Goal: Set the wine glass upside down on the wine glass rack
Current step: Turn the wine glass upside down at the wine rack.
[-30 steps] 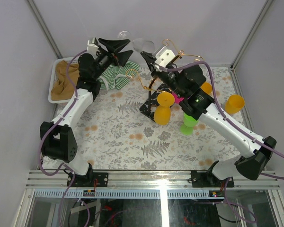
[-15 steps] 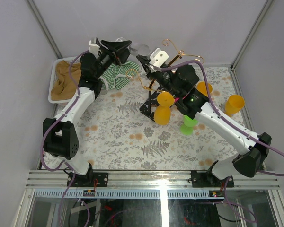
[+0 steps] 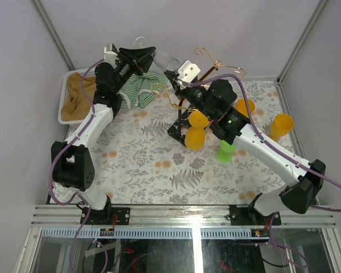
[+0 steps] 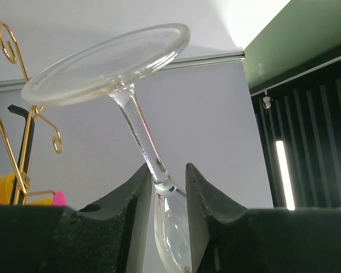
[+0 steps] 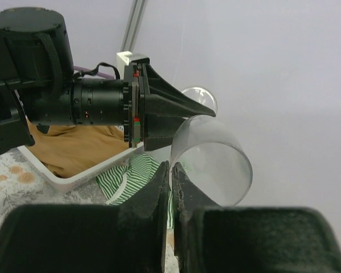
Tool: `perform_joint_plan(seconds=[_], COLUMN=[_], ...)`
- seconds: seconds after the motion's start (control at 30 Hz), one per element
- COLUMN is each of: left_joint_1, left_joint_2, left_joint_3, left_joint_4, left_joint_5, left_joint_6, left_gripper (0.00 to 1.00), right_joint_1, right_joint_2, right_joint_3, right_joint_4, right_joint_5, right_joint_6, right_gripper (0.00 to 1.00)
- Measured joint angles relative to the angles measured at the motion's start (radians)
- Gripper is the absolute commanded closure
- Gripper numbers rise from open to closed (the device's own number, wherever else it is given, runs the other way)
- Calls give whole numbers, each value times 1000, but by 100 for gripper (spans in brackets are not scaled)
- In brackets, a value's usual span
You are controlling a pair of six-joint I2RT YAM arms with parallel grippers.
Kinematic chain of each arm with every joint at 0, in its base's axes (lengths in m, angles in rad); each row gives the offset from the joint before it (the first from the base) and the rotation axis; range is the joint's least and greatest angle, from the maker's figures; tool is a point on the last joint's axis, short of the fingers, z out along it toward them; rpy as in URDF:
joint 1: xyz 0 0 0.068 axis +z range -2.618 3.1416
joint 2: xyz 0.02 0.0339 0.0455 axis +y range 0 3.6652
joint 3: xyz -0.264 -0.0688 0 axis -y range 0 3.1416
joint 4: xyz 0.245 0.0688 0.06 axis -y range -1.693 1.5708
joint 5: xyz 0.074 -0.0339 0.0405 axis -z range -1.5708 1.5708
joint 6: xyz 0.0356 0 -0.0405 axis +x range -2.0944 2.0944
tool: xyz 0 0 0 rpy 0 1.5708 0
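A clear wine glass (image 3: 166,57) hangs in the air at the back of the table, held between both arms. My left gripper (image 4: 166,166) is shut on it where the stem (image 4: 142,136) meets the bowl, with the round foot (image 4: 108,62) pointing away from the camera. My right gripper (image 5: 171,166) pinches the rim of the bowl (image 5: 213,159) between shut fingers. In the top view the left gripper (image 3: 152,60) and right gripper (image 3: 171,74) face each other. The gold wine glass rack (image 3: 216,61) stands just right of them on its black base (image 3: 178,128); its curled hooks (image 4: 28,125) also show in the left wrist view.
A yellow wine glass hangs upside down low on the rack, a green glass (image 3: 226,151) stands beside it. Two yellow cups stand at the right. A white tray (image 3: 68,79) with brown cloth and a green striped cloth (image 3: 137,91) lie back left.
The left gripper's jaws have narrowed from wide open onto the glass. The right arm moved slightly down.
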Motion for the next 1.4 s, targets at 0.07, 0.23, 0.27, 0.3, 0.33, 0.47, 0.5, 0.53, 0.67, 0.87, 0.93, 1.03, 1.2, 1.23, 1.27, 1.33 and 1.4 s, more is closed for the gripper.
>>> perform_joint_plan(seconds=[0.07, 0.23, 0.27, 0.3, 0.33, 0.47, 0.5, 0.53, 0.67, 0.87, 0.93, 1.03, 1.2, 1.23, 1.27, 1.33, 1.4], left_joint_1=[3, 16, 19, 22, 27, 39, 42, 46, 74, 111, 114, 113, 111, 111, 111, 111, 111], left_joint_2=[0, 4, 4, 4, 4, 4, 3, 3, -6, -72, -106, -181, -298, -317, -341, -380, -413], left_joint_3=[0, 0, 0, 0, 0, 0, 0, 0, 0, 40, 66, 80, 66, 56, 40, 6, -40], left_joint_4=[3, 51, 61, 72, 84, 114, 114, 114, 97, -93, -180, -290, -416, -431, -447, -480, -503], left_joint_5=[0, 5, 8, 9, 11, 14, 14, 14, 17, 7, -8, -38, -81, -85, -89, -93, -93], left_joint_6=[14, 37, 38, 39, 40, 53, 58, 68, 142, 437, 567, 772, 1054, 1095, 1141, 1218, 1284], left_gripper=[100, 100, 100, 100, 100, 100, 100, 100, 100, 100, 100, 100, 100, 100, 100, 100, 100], right_joint_1=[0, 0, 0, 0, 0, 0, 0, 0, 0, 1, 1, 1, 2, 2, 2, 2, 2], right_joint_2=[-5, -17, -20, -23, -25, -36, -40, -45, -64, -87, -91, -92, -84, -78, -72, -54, -22], right_joint_3=[-11, -44, -51, -59, -64, -82, -86, -90, -106, -132, -136, -136, -102, -84, -64, -16, 55], right_joint_4=[-5, -9, -8, -6, -5, -3, -4, -3, -5, -23, -28, -33, -94, -105, -115, -150, -200], right_joint_5=[6, 24, 27, 29, 32, 52, 55, 58, 90, 160, 188, 241, 343, 363, 382, 415, 446], right_joint_6=[0, 1, 1, 1, 2, 2, 2, 2, 3, 1, 2, 1, -1, -2, -2, 1, 4], right_gripper=[87, 79, 77, 75, 73, 65, 63, 59, 47, 36, 34, 28, 12, 8, 5, 0, 1])
